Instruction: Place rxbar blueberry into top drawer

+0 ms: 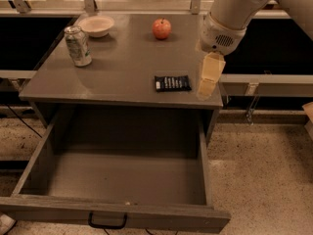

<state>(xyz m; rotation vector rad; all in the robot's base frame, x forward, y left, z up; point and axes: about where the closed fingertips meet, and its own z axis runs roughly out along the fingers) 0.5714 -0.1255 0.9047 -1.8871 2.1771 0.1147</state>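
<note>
The rxbar blueberry [172, 83], a flat dark wrapper with white lettering, lies on the grey table top [122, 67] near its front right edge. My gripper [207, 87] hangs just right of the bar, above the table's right front corner, its pale fingers pointing down and apart from the bar. Below the table the top drawer [29, 168] stands pulled out wide, its grey inside bare, with a small black handle [107, 223] on its front panel.
A red apple [161, 28] sits at the back of the table, a white bowl [96, 25] at the back left, and a soda can [78, 45] upright on the left. A speckled floor [264, 180] spreads to the right of the drawer.
</note>
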